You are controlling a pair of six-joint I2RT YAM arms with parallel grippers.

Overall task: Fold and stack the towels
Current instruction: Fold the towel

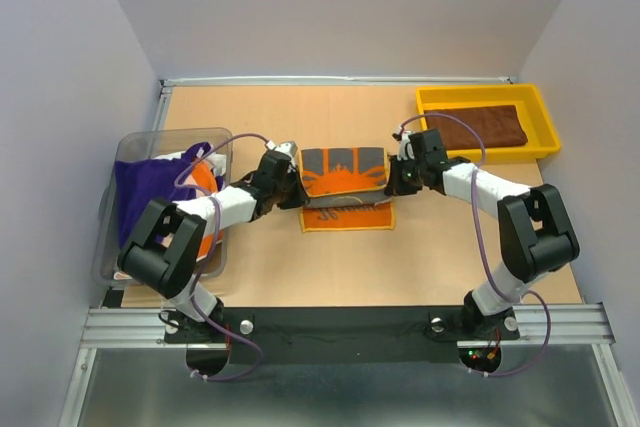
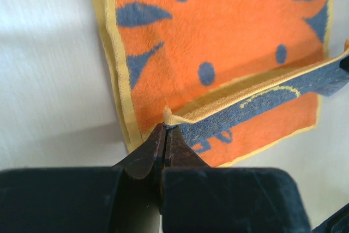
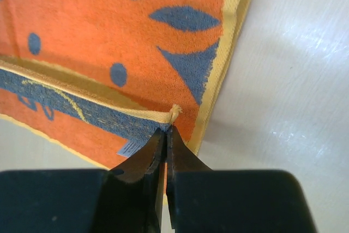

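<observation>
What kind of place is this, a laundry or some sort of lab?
Probably a robot test booth: plain white walls box in a small wooden table, with towels sorted between a clear bin and a yellow tray.

High rear camera looking down over the whole counter [image 1: 420,257], both wrist cameras close above the same patterned towel [image 1: 344,179], facing downward

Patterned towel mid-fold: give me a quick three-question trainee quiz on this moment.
1. True or false: both grippers pinch corners of the patterned towel.
2. Where does the brown towel lie? A) clear bin B) yellow tray C) bare table
3. Fill in: the purple towel sits in the ____.

Key: 1 true, left gripper and right gripper are both shut on it. 2 B. 3 clear bin.
</observation>
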